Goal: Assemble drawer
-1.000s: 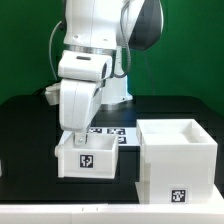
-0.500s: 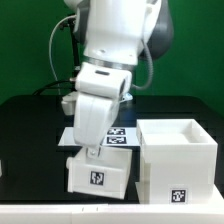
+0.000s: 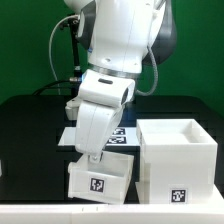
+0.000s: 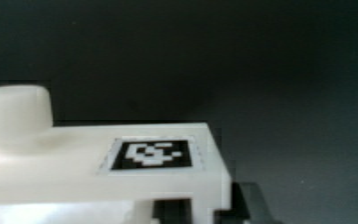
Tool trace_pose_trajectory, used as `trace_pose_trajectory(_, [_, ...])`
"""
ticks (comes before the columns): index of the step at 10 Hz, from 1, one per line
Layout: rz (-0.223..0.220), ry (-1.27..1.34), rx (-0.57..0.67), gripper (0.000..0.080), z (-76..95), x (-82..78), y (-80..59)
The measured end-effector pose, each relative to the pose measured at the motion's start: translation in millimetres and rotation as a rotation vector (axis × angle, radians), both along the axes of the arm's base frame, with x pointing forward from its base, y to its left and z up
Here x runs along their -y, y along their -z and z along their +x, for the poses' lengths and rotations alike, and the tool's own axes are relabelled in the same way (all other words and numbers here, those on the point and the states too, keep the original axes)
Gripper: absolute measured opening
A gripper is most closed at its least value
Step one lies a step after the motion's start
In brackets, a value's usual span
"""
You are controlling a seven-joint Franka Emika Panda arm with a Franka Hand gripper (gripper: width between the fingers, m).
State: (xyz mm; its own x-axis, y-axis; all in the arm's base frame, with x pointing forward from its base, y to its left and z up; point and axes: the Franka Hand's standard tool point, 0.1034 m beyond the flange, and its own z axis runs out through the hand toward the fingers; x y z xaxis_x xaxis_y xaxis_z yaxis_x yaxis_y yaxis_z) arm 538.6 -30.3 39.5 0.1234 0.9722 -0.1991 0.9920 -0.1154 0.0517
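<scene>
We were pretty clearly in a robotics lab here, not anybody's home: big white robot arm at a black table, plain green backdrop behind it, cables looping off the rig, the marker board lying flat, and the drawer tray wore printed square tags too.

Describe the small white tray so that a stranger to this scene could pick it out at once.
Find the white robot arm over the black table; the tray sits right under its lower end. Of the two white boxes with a tag on the front, it is the lower, smaller one, on the exterior view's left of the taller casing.
</scene>
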Motion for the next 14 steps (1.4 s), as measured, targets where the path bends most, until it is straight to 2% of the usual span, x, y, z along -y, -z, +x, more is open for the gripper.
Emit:
trace_pose_trajectory(3, [-0.027, -0.134, -0.044, 0.0039, 1.3, -12.0, -0.3])
trace_pose_trajectory(7, [-0.026, -0.122, -0.045, 0.0039, 1.1, -10.7, -0.2])
trace_pose_trajectory(10, [-0.039, -0.125, -0.041, 0.0039, 18.9, -10.1, -5.3])
trace_pose_trajectory(14, [-0.042, -0.114, -0.062, 0.0039, 19.9, -18.2, -3.2])
